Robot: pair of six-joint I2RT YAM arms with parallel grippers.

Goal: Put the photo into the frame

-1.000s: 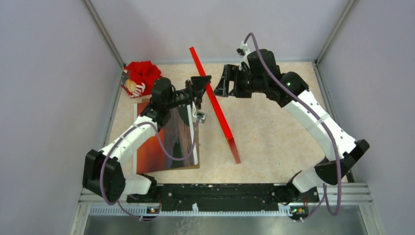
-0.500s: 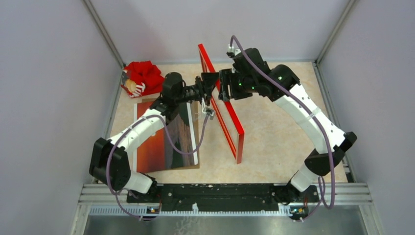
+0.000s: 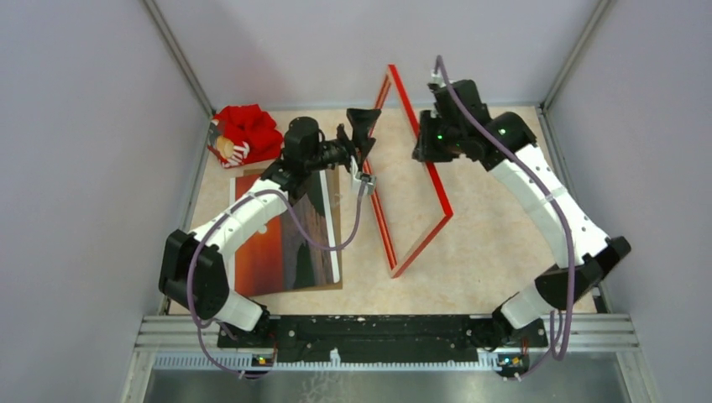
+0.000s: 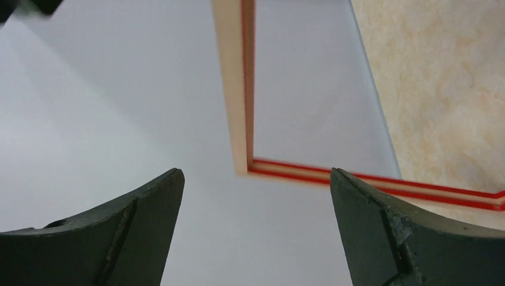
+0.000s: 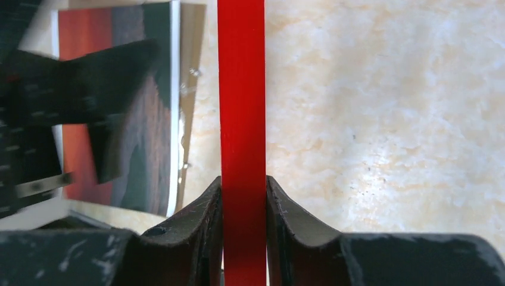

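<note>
Left hand point(image 4: 255, 177) spread, my right hand point(image 5: 243, 187) alone pinches the thin red rectangular frame point(image 3: 423, 244), which could swivel loose.

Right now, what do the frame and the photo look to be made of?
The frame: probably wood, smooth red paint on the front, bare pale back in the left wrist view. The photo: seemingly thin printed paper, lying flat with a white border; gloss unclear.

Upright frame point(image 3: 423, 245) splits the table point(image 3: 495, 243) — right side open; left arm point(image 3: 243, 220) overhangs the photo point(image 3: 264, 260).
</note>
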